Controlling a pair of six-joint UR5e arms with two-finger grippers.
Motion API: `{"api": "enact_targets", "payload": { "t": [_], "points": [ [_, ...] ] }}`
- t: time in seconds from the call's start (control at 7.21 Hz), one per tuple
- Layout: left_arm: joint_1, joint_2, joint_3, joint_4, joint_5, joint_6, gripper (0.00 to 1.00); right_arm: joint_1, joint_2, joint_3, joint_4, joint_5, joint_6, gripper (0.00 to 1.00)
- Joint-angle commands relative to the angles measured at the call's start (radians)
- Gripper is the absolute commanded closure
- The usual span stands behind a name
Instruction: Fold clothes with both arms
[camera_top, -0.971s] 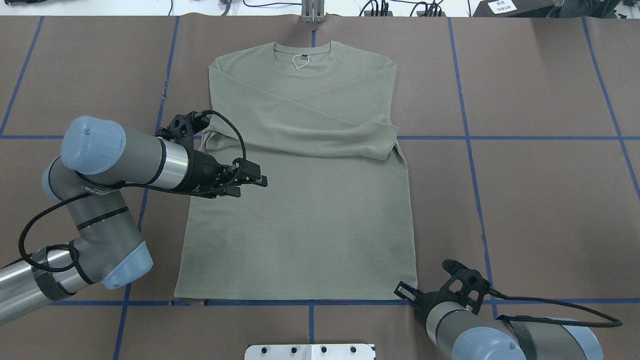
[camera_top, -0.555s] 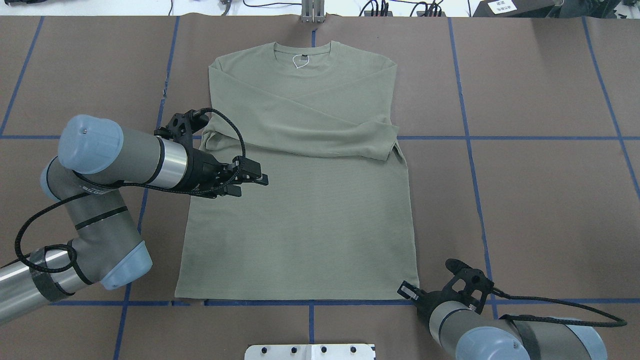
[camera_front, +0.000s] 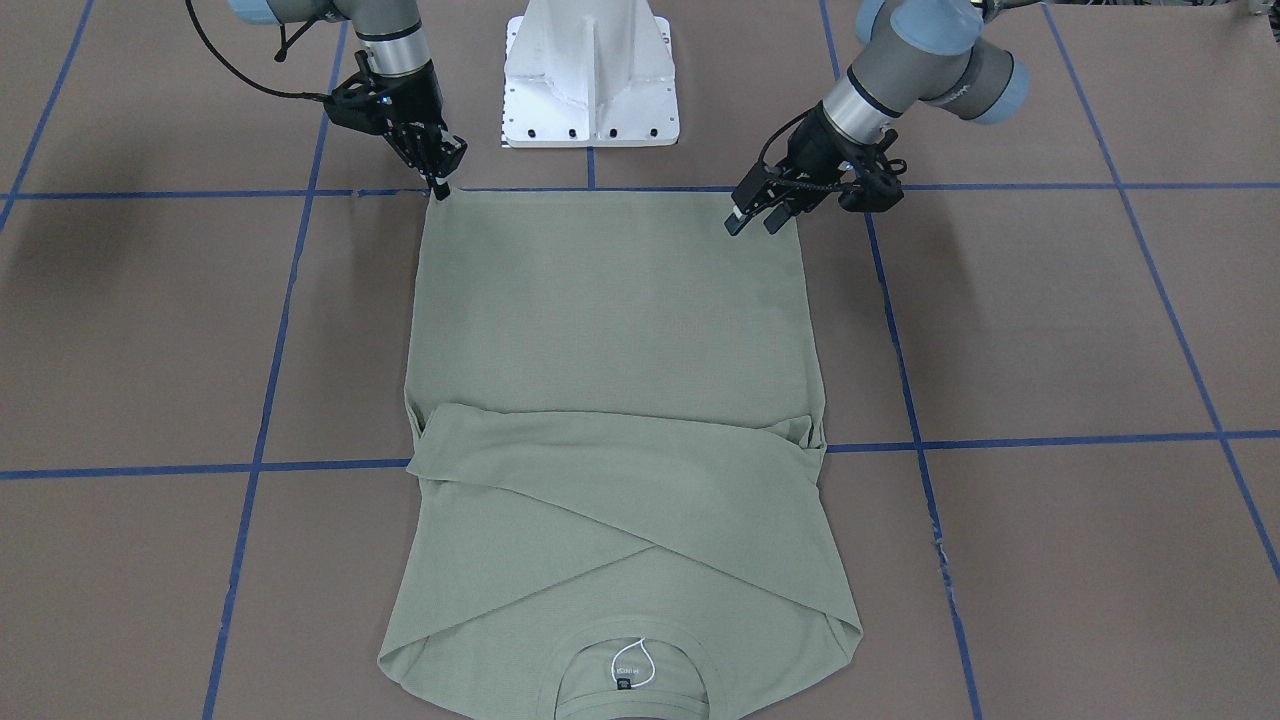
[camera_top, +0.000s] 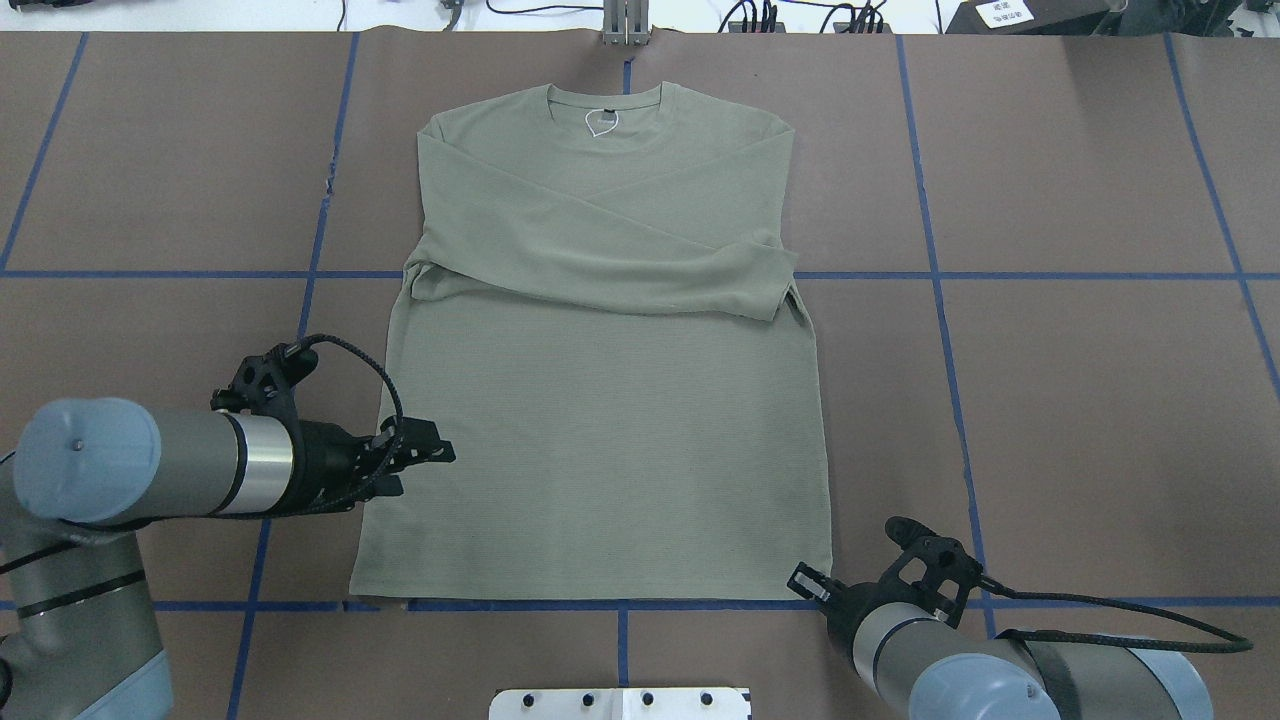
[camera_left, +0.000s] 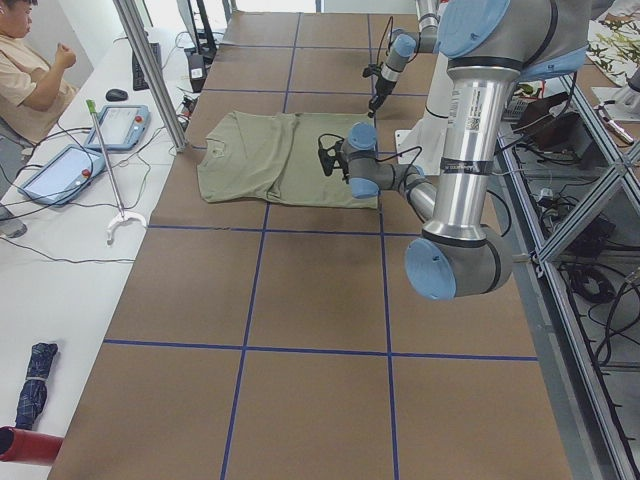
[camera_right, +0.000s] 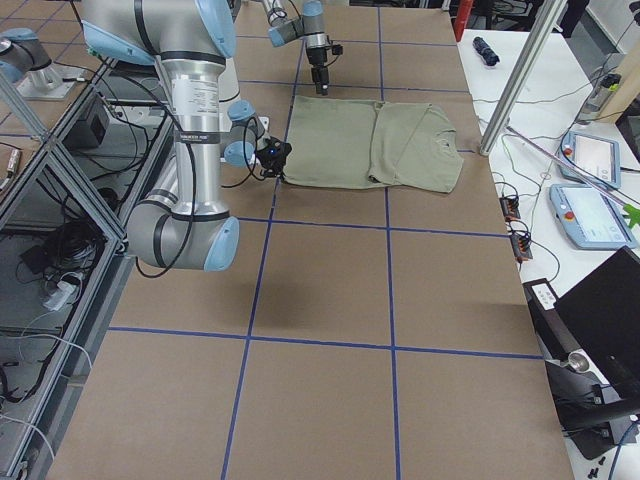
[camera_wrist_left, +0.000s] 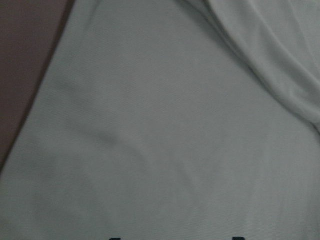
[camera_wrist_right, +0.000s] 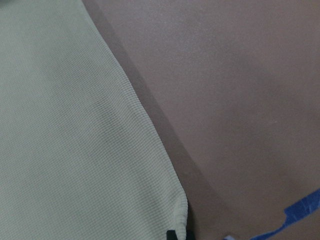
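Shirt (camera_top: 600, 430) flat on brown table (camera_top: 1100, 400); we see left gripper (camera_front: 751, 224) spread above its edge, right gripper (camera_front: 440, 187) at hem corner, grip unclear.

2 silver-grey tubular arms (camera_top: 190, 470) — light-blue joint caps (camera_top: 80, 475), black cables (camera_top: 1100, 605), seemingly printed labels (camera_left: 468, 100)

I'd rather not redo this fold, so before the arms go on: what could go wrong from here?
The right gripper sits at the corner of the hem of the shirt; so shallow a bite might slip. The left gripper, jaws open, hangs over the side edge, well short of its corner; gripping there could skew the fold. The crossed sleeves lie loose and might shift.
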Motion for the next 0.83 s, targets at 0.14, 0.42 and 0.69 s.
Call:
{"api": "enact_targets", "payload": {
  "t": [0.14, 0.42, 0.69],
  "points": [
    [0.138, 0.035, -0.105, 0.3, 0.11, -0.059, 0.21, 0.0, 0.0, 0.005, 0.0, -0.003, 0.002, 1.0],
    [0.157, 0.041, -0.096, 0.306, 0.134, -0.061, 0.24, 0.0, 0.0, 0.005, 0.0, -0.005, 0.002, 1.0],
    [0.165, 0.044, -0.096, 0.363, 0.134, -0.061, 0.26, 0.0, 0.0, 0.005, 0.0, -0.005, 0.002, 1.0]
  ]
}}
